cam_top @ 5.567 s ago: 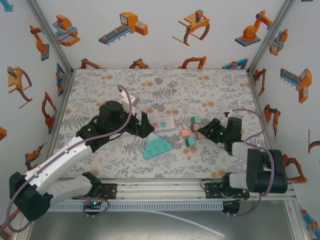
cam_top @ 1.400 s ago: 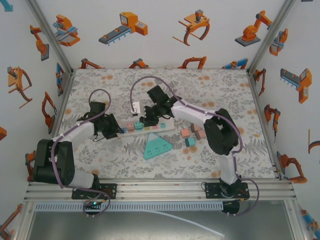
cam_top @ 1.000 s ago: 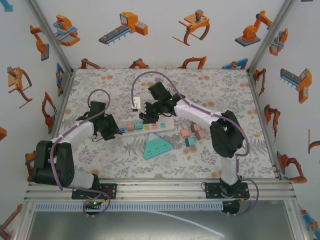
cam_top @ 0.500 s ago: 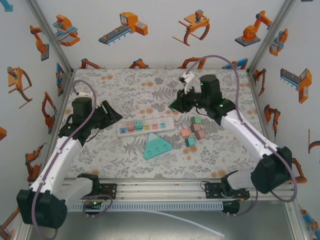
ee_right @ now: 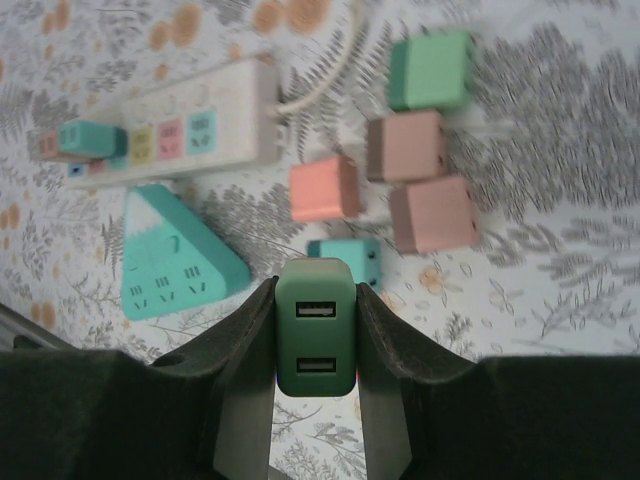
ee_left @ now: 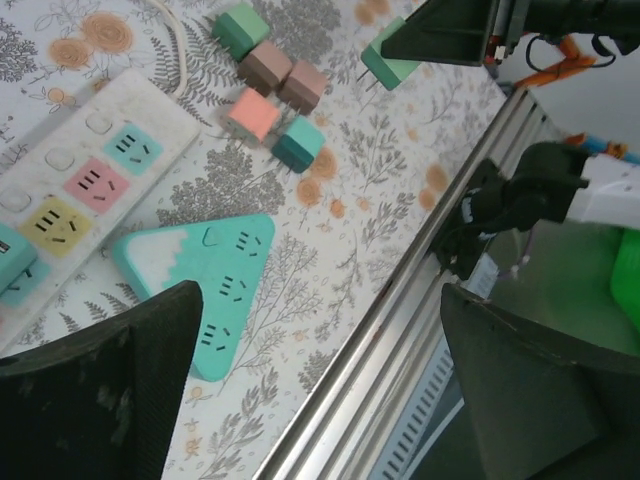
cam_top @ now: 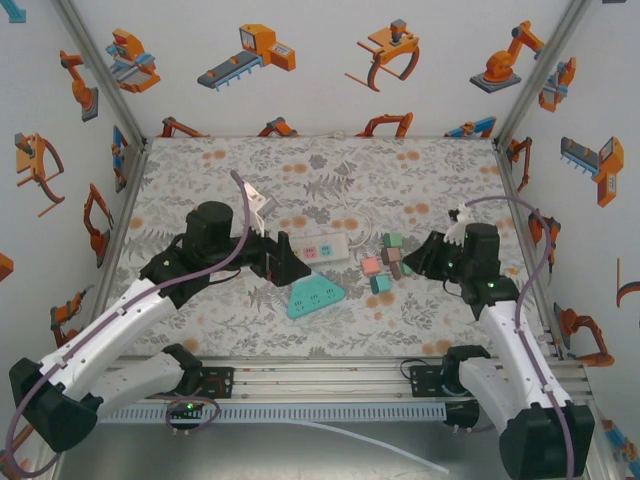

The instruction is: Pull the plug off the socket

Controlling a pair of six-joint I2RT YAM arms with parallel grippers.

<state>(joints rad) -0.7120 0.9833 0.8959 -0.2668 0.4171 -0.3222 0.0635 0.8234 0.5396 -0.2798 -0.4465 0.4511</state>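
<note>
The white power strip [cam_top: 326, 246] lies mid-table, its left end hidden under my left arm. A teal plug [ee_right: 88, 140] still sits in the strip [ee_right: 170, 130] near its left end. My right gripper [ee_right: 316, 330] is shut on a dark green USB plug [ee_right: 316, 322], held above the table right of the strip. In the left wrist view this green plug [ee_left: 390, 62] hangs prongs down. My left gripper [ee_left: 320, 400] is open and holds nothing, above the strip [ee_left: 80, 190]. From above, the left gripper [cam_top: 288, 262] is at the strip and the right gripper [cam_top: 428, 256] sits beside the loose plugs.
A teal triangular socket [cam_top: 314, 296] lies just in front of the strip. Loose plugs lie right of it: green [ee_right: 430, 68], two brown [ee_right: 403, 146], salmon [ee_right: 323, 188], teal [ee_right: 345, 258]. The metal rail [ee_left: 400, 300] marks the table's near edge.
The left gripper has swung from the far left in over the strip's left end. The right gripper has moved from behind the strip to the right, beside the loose plugs.
</note>
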